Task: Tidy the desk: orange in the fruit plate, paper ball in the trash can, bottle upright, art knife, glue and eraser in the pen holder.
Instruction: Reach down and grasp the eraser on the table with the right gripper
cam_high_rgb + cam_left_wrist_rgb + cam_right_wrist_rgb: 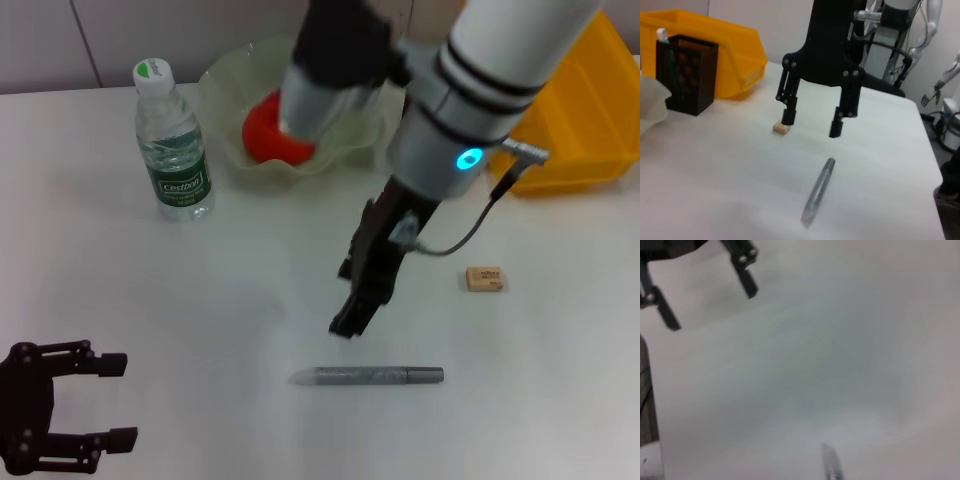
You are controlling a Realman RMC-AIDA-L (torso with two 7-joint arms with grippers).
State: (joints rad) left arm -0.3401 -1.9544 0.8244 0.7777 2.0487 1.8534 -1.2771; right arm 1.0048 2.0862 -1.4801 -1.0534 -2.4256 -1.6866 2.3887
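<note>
We read "cestbon" in white on the green label of the bottle [173, 140]; we can read nothing else.

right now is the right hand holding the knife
No, the right hand hangs open above the table, and the knife lies flat below it, untouched.

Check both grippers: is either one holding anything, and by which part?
Nothing is held. The right gripper hangs open above the art knife; the left gripper sits open and empty near the table's front edge.
</note>
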